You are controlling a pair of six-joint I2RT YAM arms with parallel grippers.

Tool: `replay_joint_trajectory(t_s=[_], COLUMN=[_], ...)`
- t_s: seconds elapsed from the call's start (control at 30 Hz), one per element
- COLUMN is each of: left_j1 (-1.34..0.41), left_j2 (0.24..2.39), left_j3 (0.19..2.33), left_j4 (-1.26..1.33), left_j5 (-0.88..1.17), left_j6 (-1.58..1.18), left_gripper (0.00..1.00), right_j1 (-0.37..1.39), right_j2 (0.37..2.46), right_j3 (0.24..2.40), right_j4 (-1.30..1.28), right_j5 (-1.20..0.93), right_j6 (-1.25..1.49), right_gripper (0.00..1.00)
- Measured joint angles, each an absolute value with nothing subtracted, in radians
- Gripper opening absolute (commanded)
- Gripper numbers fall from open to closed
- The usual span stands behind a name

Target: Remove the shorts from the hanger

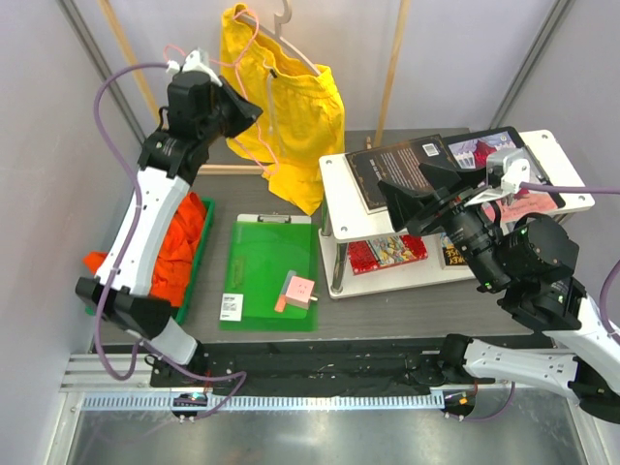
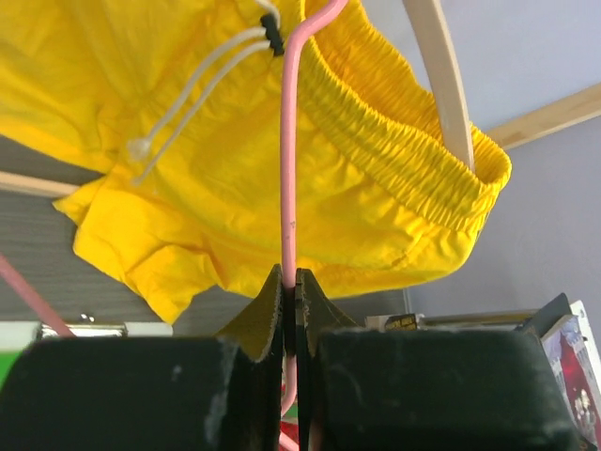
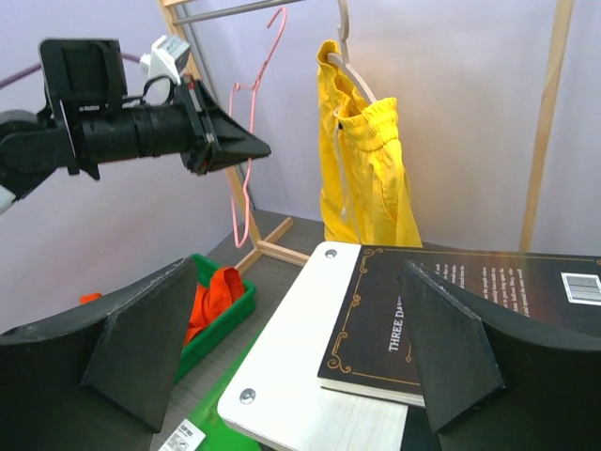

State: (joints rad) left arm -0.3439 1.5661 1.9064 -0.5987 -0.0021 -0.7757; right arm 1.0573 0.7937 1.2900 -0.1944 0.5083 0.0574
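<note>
The yellow shorts point(image 1: 291, 107) with a white drawstring hang from a pale hanger point(image 1: 282, 27) on the rack at the back. They also show in the left wrist view point(image 2: 310, 178) and the right wrist view point(image 3: 368, 174). The orange-red shorts point(image 1: 174, 247) lie in a green bin point(image 1: 201, 254). My left gripper point(image 1: 252, 109) is raised beside the yellow shorts and shut on a bare pink wire hanger point(image 2: 288, 188). My right gripper point(image 3: 296, 348) is open and empty above a black book point(image 3: 451, 310) on a white shelf point(image 1: 339, 174).
A green clipboard point(image 1: 262, 262) with a pink block point(image 1: 298, 291) lies on the table in front. The white shelf unit holds the book on top and packets below. Wooden rack posts point(image 3: 547, 122) stand at the back.
</note>
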Motion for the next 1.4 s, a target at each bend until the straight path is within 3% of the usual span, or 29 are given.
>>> replay_joint_trajectory(t_s=[0.17,0.63,1.4], left_j1=[-0.324,-0.269,-0.207], left_j2=[1.669,1.792,1.852], left_j3=[2.074,2.23,2.272], left_j4=[-0.659,-0.677,-0.628], left_j5=[-0.011,0.038,0.159], left_j6=[-0.701,-0.676,-0.759], left_gripper=[0.0,0.0,0.0], right_j1=[1.057,1.057,1.057], right_j2=[0.787,0.774,0.751], right_j3=[1.291,1.3,1.301], right_j4=[-0.224,-0.241,-0.241], right_j5=[0.516,0.523,0.521], right_j6=[0.051,0.023,0.021], right_gripper=[0.93,0.92,0.91])
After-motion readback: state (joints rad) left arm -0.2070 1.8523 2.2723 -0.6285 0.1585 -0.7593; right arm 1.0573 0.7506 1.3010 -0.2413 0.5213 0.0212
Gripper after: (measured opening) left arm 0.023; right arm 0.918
